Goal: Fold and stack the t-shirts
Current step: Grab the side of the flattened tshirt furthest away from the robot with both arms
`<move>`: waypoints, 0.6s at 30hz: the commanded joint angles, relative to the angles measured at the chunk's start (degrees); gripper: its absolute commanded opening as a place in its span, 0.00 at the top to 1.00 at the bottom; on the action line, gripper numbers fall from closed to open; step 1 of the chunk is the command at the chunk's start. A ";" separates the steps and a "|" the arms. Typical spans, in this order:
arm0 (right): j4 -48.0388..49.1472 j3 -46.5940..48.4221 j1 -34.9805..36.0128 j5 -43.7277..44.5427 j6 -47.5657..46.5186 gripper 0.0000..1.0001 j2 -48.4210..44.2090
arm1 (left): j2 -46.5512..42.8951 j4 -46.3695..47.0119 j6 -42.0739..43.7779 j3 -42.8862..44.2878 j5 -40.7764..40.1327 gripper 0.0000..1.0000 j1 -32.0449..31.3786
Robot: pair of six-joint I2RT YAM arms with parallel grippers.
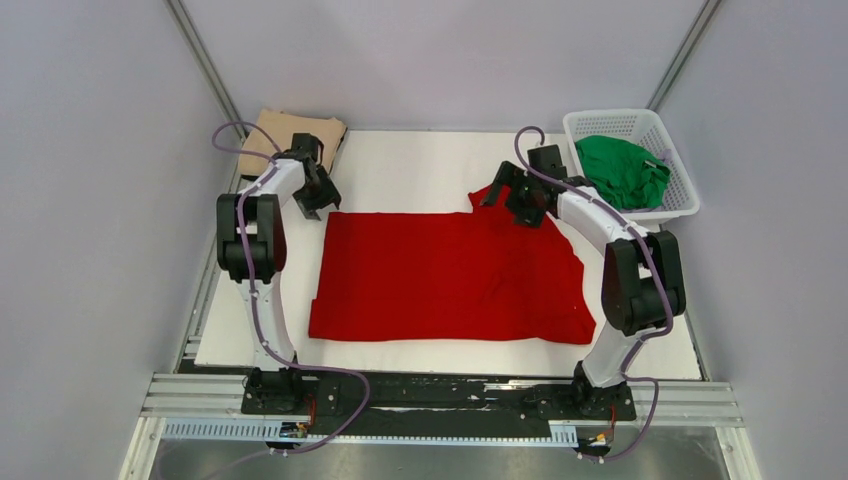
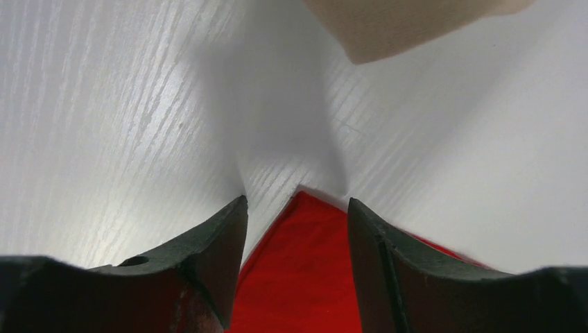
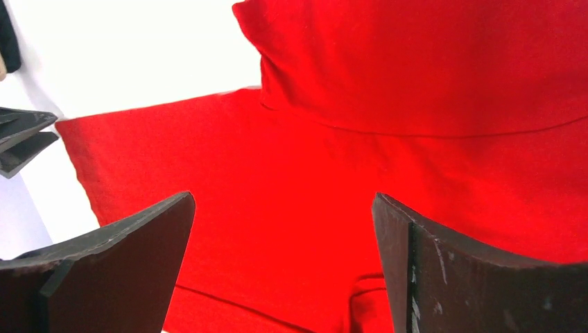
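Note:
The red t-shirt (image 1: 450,275) lies spread flat on the white table (image 1: 420,165). Its far left corner (image 2: 305,263) sits between the parted fingers of my left gripper (image 1: 313,205) (image 2: 297,201), and bare table shows beside the cloth there. My right gripper (image 1: 520,207) (image 3: 283,195) hangs open over the shirt's far right part, near a turned-over sleeve (image 3: 416,69), with nothing gripped. The tan t-shirt (image 1: 300,133) (image 2: 402,24) lies folded at the back left. The green t-shirt (image 1: 622,170) is bunched in the basket.
A white lattice basket (image 1: 680,205) stands at the back right corner of the table. Grey walls close in on both sides. The arm bases and a metal rail (image 1: 440,400) run along the near edge.

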 commanded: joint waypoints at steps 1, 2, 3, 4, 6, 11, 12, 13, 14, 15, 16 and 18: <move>1.10 2.82 -0.73 2.42 -2.85 0.00 0.94 | 1.95 -1.96 0.76 3.14 1.12 0.40 0.14; 1.13 2.84 -0.93 2.55 -2.86 0.00 1.00 | 1.94 -2.11 0.74 2.83 1.23 0.41 0.07; 1.02 2.77 -1.09 2.69 -2.84 0.00 1.00 | 1.78 -2.31 0.72 2.55 1.16 0.44 -0.13; 1.00 2.74 -1.22 2.89 -2.84 0.00 0.96 | 1.63 -2.41 0.68 1.65 0.54 0.44 -0.45; 1.01 2.60 -1.41 3.23 -2.84 0.00 0.92 | 1.09 -2.53 0.68 0.17 0.02 0.48 -0.93; 1.02 2.01 -1.57 3.60 -2.86 0.00 0.59 | 1.28 -3.72 0.79 -1.29 -2.45 0.49 -2.80; 1.06 1.76 -1.65 3.78 -2.91 0.00 0.52 | 1.56 -4.18 0.80 -1.05 -3.21 0.50 -3.40; 1.02 1.59 -1.64 4.01 -2.94 0.00 0.42 | 2.10 -5.02 0.85 -0.50 -3.58 0.50 -3.68; 1.06 1.34 -1.70 4.23 -2.94 0.00 0.26 | 2.32 -5.35 0.83 -0.35 -4.44 0.50 -4.21; 0.97 1.16 -1.75 4.35 -2.95 0.00 0.10 | 2.82 -6.00 0.75 0.05 -4.98 0.50 -4.43; 0.97 0.89 -1.76 4.43 -2.99 0.00 -0.06 | 3.29 -6.24 0.57 0.28 -5.78 0.50 -4.82; 1.01 0.46 -1.73 4.53 -3.01 0.00 -0.37 | 3.93 -6.81 0.30 0.85 -6.37 0.51 -5.13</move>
